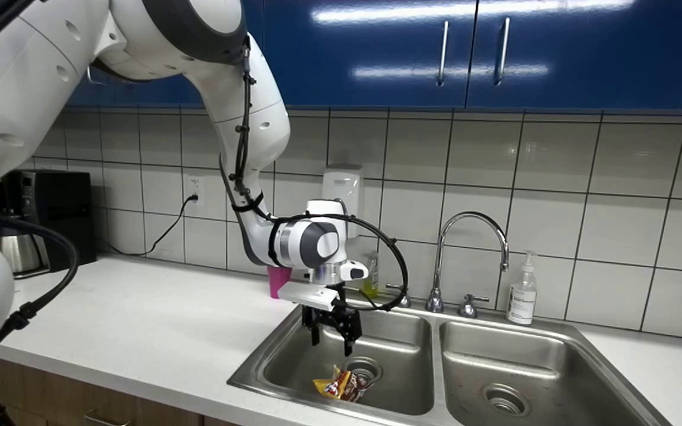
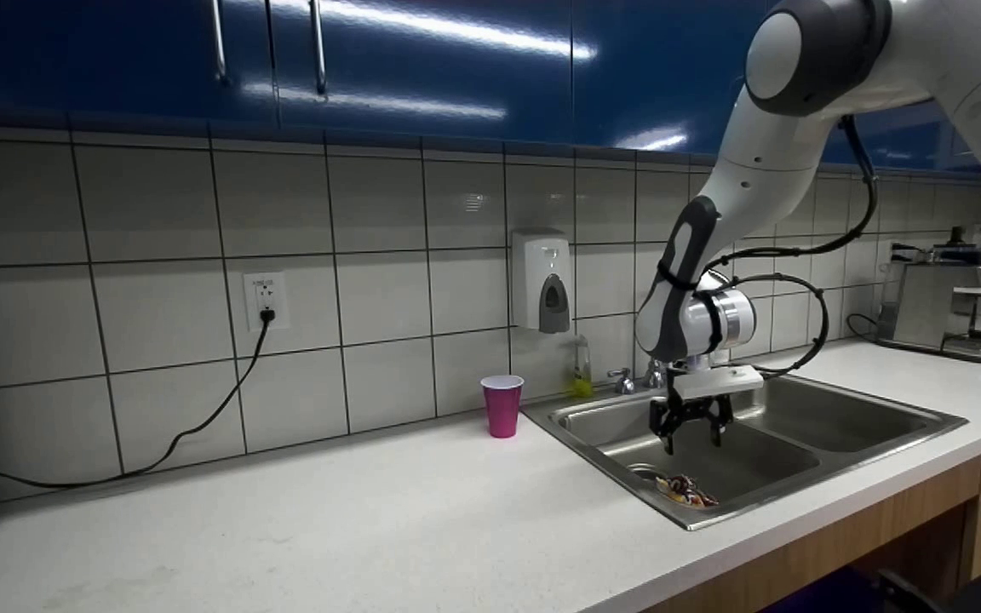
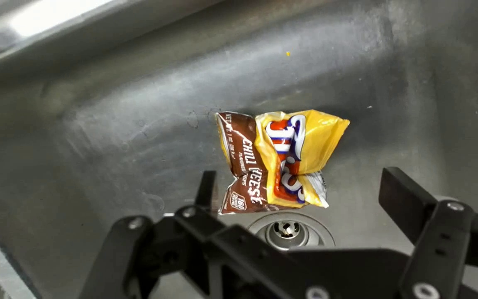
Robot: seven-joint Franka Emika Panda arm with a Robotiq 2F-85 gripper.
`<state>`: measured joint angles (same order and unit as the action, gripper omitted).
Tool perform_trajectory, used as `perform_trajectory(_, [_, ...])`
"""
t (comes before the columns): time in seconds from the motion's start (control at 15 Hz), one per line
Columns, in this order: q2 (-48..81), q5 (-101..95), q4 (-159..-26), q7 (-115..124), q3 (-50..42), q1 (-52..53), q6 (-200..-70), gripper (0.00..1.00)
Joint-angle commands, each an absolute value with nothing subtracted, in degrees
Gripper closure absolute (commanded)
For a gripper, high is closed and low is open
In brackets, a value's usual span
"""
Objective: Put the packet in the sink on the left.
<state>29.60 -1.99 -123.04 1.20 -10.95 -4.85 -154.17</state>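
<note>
Wrist view: packet point(image 3: 284, 160) in sink point(image 3: 139, 133), perhaps touching drain point(image 3: 287, 230).

Left basin point(image 1: 403, 349), packet point(image 3: 282, 161) inside (beside drain point(image 3: 286, 230))

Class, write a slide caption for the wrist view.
Open gripper above a creased yellow and brown packet lying by the drain in a metal sink.

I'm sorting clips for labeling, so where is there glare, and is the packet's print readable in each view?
In the wrist view, white glare at top left on the sink; the packet has mostly readable print, CHILI clear, though creases distort some letters. In both exterior views, bright streaks on the cabinets; the packet's print is too small to read.
</note>
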Motion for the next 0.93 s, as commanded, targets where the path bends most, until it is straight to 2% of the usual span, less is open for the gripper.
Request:
perform_trajectory(0.0, [22.55,-4.79,-130.63,-3.28,-9.78,-5.85,-155.77,0.0])
perform_trajectory(0.87, [6.35,-10.97,-147.77,-7.25,-9.02,-4.94,-155.53,0.0])
